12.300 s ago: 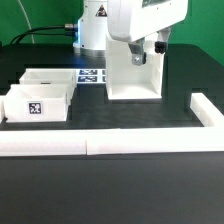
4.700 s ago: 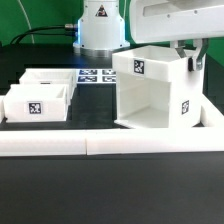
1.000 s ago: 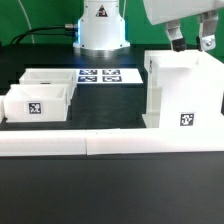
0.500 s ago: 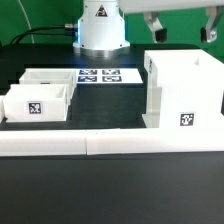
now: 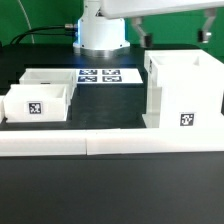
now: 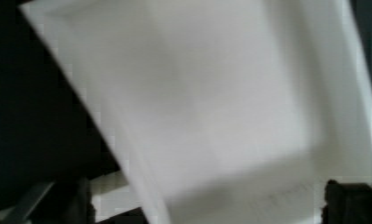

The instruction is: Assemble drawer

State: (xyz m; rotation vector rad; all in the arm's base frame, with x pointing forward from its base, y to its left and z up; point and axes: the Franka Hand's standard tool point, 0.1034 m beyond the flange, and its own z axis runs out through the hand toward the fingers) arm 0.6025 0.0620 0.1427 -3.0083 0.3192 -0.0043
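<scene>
Reading from the exterior view's left, the front tray (image 5: 38,106) and rear tray (image 5: 48,77) are being judged light, stiff and best pinched by a thin wall. The drawer housing (image 5: 185,92) is being shown upright just behind the border wall (image 5: 60,146); it is being judged bulkier, smooth and likely slippery. The gripper (image 5: 175,32) is being held above it, jaws spread, grasping nothing.

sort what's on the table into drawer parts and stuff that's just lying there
Drawer parts:
tall housing
front tray
rear tray

Just lying there:
marker board
low border wall
</scene>
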